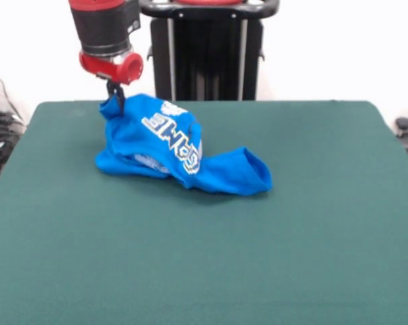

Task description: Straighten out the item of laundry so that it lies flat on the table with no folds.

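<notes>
I see the T-shirt [180,152] bunched in a heap on the far left part of the table [258,257], its long axis running from the raised corner at upper left down to a sleeve at lower right. My gripper [115,95] sits right at that raised corner, pinching the cloth shut. The rest trails away toward me and rightward, so I judge the pull goes opposite.

Soft blue cotton-like T-shirt [170,152], matt green, probably felt table [258,257]
</notes>
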### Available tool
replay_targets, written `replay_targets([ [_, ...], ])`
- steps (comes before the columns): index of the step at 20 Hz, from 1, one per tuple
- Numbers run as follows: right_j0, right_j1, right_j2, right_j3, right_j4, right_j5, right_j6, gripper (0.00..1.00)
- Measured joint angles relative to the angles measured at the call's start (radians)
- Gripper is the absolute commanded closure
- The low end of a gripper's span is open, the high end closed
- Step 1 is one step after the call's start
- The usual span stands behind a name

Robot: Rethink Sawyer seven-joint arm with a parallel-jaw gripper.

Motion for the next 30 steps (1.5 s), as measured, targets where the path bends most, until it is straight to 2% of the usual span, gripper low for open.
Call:
replay_targets([
  [2, -0.082, -0.016, 0.042, 0.058, -0.057, 0.0, 0.0, 1.0],
  [7, -0.175, -0.027, 0.091, 0.111, -0.123, 0.0, 0.0, 1.0],
  [10, -0.216, -0.017, 0.119, 0.122, -0.162, 0.0, 0.0, 1.0],
  [15, -0.236, 0.0, 0.152, 0.124, -0.182, 0.001, 0.0, 1.0],
  [22, -0.202, -0.024, 0.214, 0.187, -0.158, 0.004, 0.0, 1.0],
  [27, -0.124, -0.07, 0.242, 0.248, -0.088, 0.004, 0.0, 1.0],
  [30, -0.05, -0.107, 0.242, 0.281, -0.037, 0.004, 0.0, 1.0],
])
